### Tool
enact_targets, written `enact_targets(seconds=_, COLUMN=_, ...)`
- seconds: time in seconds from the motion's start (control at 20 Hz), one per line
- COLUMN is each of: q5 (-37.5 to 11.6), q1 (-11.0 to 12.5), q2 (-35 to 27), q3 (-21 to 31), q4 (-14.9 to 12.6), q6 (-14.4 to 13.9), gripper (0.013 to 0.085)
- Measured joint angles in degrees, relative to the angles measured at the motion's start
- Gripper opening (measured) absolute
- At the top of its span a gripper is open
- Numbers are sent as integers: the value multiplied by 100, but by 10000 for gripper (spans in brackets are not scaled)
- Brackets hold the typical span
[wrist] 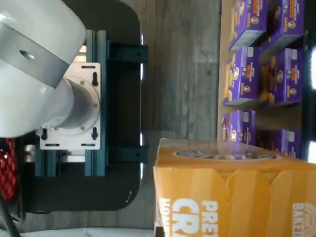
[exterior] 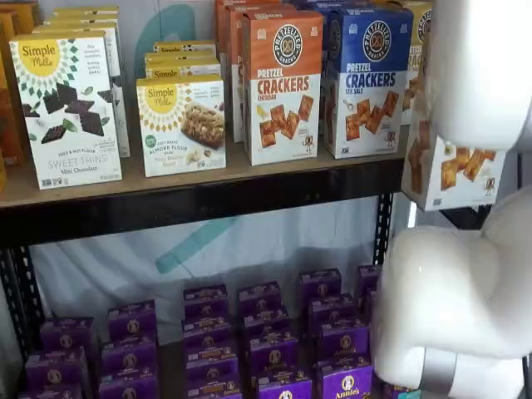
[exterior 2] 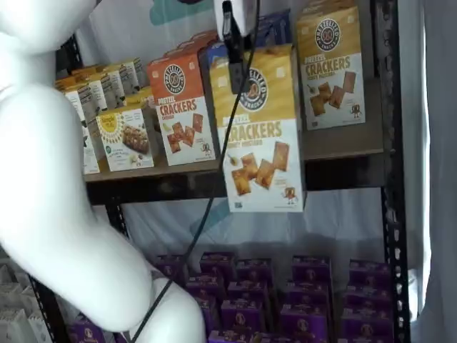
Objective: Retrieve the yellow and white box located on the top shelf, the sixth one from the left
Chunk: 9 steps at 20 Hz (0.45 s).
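My hand [exterior 2: 235, 43], at the top centre of a shelf view, is clamped on the yellow box [exterior 2: 263, 132]. The box hangs upright in front of the top shelf [exterior 2: 343, 153], clear of its board.

My arm [exterior: 453, 291] has smooth, rounded glossy white shells with a grey joint band [wrist: 34, 69]. A thin black cable [exterior 2: 203, 214] hangs beside it.

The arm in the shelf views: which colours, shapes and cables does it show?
The arm has smooth, rounded white links with a grey band near a joint. The gripper has a white body and a black finger. A thin black cable hangs from it. No markings are visible.
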<state>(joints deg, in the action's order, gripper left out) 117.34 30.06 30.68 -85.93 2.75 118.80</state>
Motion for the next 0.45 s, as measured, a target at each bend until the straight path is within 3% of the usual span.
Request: enact_targets(seconds=0.45, q5=-51, q1=-459, q2=257, q3=391, q4=73, q6=-495, gripper=530)
